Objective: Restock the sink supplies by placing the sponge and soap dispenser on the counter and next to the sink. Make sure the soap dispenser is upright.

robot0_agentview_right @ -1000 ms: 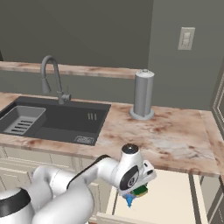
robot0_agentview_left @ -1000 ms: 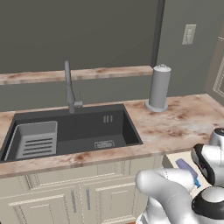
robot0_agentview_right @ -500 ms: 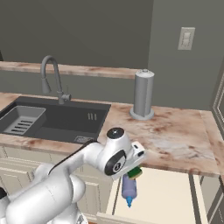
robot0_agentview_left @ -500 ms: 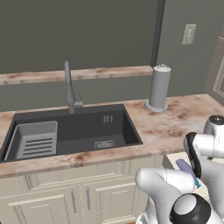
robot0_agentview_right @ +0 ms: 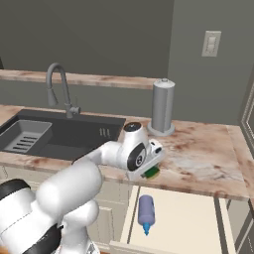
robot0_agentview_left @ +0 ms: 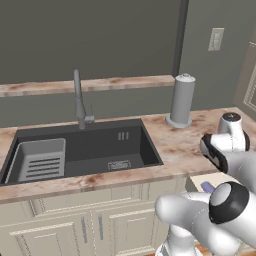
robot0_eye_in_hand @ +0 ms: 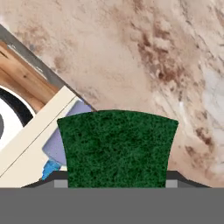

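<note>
The sponge (robot0_agentview_right: 151,172) is seen clamped between the partly closed jaws of the gripper (robot0_agentview_right: 150,171), green face toward the hand camera, where it is seen as a dark green block (robot0_eye_in_hand: 117,148) right at the fingertips. Compared with a second ago, the hand has been raised from down by the open drawer (robot0_agentview_right: 178,218) to the level of the counter (robot0_agentview_right: 203,158) edge, so the sponge has been lifted out and is now held just over the counter's front lip, right of the sink (robot0_agentview_right: 64,135). By this the sponge's pick is judged done and its placing is judged to be the step in hand; nothing has been set down yet. The soap dispenser (robot0_agentview_right: 145,212) is left lying on its side in the drawer, below and slightly in front of the gripper, teal pump tip pointing toward the drawer front; in the hand view a lavender patch of it (robot0_eye_in_hand: 59,144) is seen beside the sponge. It will still have to be fetched and stood upright. The arm is folded forward from the base, with the wrist bent so the hand points down and outward over the marble surface (robot0_eye_in_hand: 131,52). The grey paper towel holder (robot0_agentview_right: 162,106) stands well behind the gripper; the faucet (robot0_agentview_right: 59,89) is far off toward the sink side. A short move onto the counter toward the sink is judged to be what remains before release.
</note>
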